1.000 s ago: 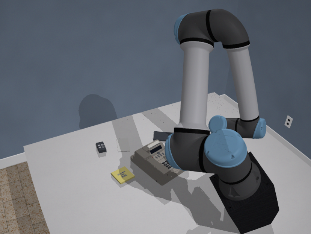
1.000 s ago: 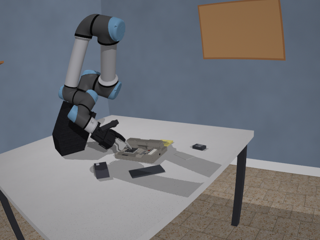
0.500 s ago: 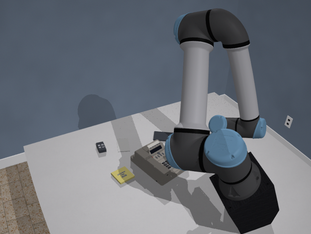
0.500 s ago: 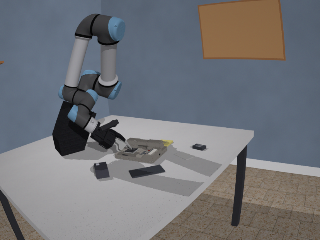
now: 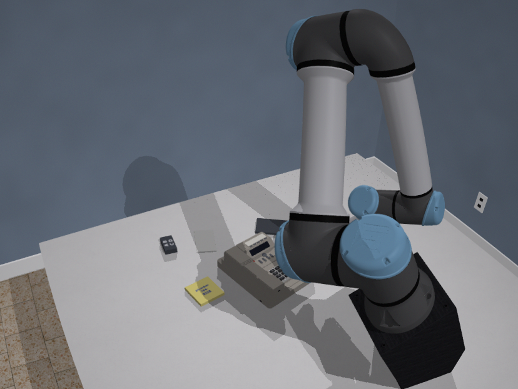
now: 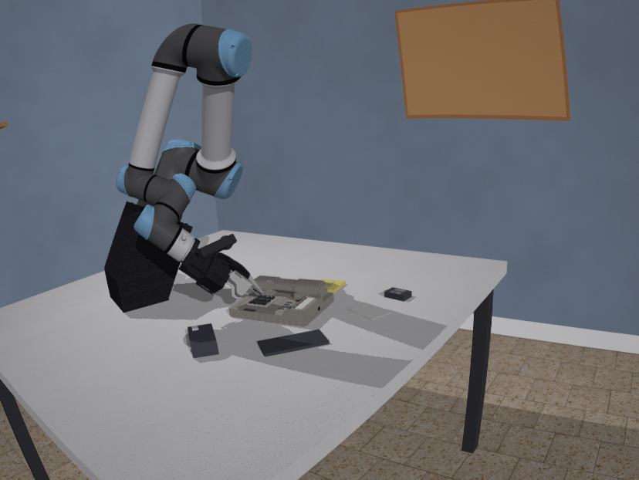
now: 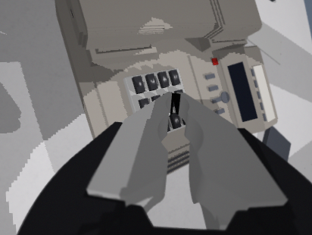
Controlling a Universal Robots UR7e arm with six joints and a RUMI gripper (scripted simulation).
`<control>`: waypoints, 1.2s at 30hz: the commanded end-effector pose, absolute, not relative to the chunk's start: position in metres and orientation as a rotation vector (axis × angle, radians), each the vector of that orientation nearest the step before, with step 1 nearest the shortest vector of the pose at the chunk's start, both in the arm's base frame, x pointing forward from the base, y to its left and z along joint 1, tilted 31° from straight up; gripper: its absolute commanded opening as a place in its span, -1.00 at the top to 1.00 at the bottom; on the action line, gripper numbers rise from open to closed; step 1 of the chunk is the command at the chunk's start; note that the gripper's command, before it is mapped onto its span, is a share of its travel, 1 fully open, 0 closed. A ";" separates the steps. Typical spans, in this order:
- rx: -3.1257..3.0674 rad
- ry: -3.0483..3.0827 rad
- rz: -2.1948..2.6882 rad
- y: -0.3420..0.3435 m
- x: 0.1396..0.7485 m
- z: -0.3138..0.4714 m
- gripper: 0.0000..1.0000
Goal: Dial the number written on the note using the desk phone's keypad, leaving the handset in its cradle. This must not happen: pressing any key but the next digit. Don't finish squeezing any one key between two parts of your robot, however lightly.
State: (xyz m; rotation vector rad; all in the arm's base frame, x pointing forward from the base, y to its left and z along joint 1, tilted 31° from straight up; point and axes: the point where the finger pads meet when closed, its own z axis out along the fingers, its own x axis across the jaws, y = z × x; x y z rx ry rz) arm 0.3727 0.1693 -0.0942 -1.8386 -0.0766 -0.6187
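The beige desk phone (image 5: 262,266) lies on the white table, also seen in the exterior view (image 6: 281,302). Its handset (image 7: 151,23) rests in the cradle. The dark keypad (image 7: 157,89) sits below the handset, and the display (image 7: 241,91) is to its right. My gripper (image 7: 173,94) is shut, with nothing between the fingers. Its joined tips are down over the middle keys of the keypad; I cannot tell if they touch a key. It also shows in the exterior view (image 6: 252,285). The yellow note (image 5: 203,290) lies beside the phone; its writing is too small to read.
A small black box with letters (image 5: 167,244) and a grey card (image 5: 204,240) lie past the phone. A black slab (image 6: 292,342) and a dark small box (image 6: 202,340) lie in front of it. The arm's black base (image 5: 412,322) stands close by.
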 end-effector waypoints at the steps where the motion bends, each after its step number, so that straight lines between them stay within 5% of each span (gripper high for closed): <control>1: -1.839 -0.077 -0.619 0.167 0.375 -0.094 1.00; 36: -1.839 -0.077 -0.619 0.164 0.391 -0.109 1.00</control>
